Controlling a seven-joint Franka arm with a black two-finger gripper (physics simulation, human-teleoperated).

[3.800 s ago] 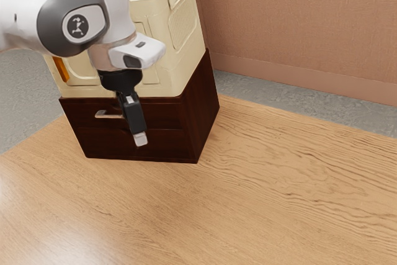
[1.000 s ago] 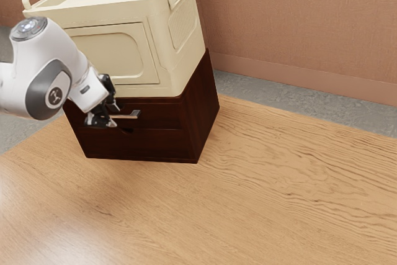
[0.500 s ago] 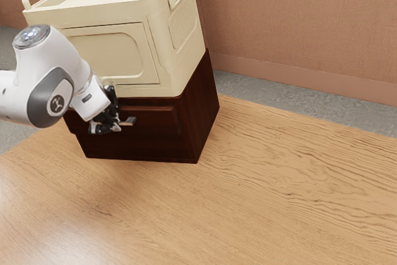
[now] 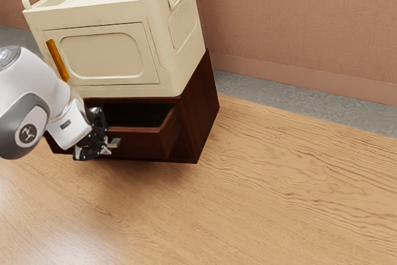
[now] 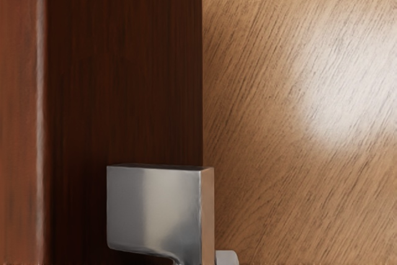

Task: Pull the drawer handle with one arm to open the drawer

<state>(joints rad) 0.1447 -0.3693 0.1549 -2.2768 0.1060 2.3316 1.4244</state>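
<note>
Jutting drawer, handle level, crosswise

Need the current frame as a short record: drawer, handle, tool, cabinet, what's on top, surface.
drawer: open, front panel standing out from cabinet
drawer_interior: dark, contents cannot be made out
handle: metal drawer handle, on drawer front
tool: black, at the handle
cabinet: dark wood, on table
on_top: cream storage box, two carry handles on top, orange vertical handle at its front
surface: light wood-grain table
full_travel_reached: cannot tell
</note>
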